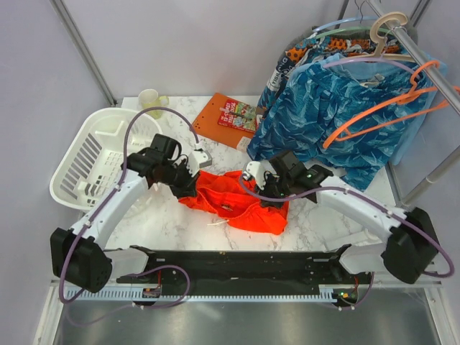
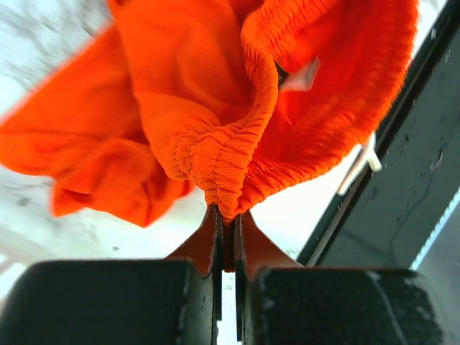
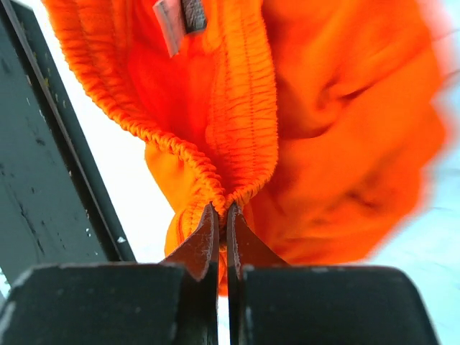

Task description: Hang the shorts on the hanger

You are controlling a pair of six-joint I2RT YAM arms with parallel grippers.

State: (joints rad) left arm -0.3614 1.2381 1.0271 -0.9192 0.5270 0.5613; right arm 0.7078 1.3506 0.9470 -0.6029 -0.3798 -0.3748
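The left gripper (image 2: 226,215) is pinching the waistband of the shorts (image 1: 241,198) at nine o'clock, and the right gripper (image 3: 221,212) at three. The hanger (image 1: 359,123) is hanging at two o'clock. Both should be lifting evenly, keeping the band taut, since the cloth is possibly bunching.

A white basket (image 1: 83,162) is crowding the left and a hanging blue garment (image 1: 338,122) is blocking the right rear, while bare desk (image 1: 172,226) is lying open before the shorts (image 1: 244,205).
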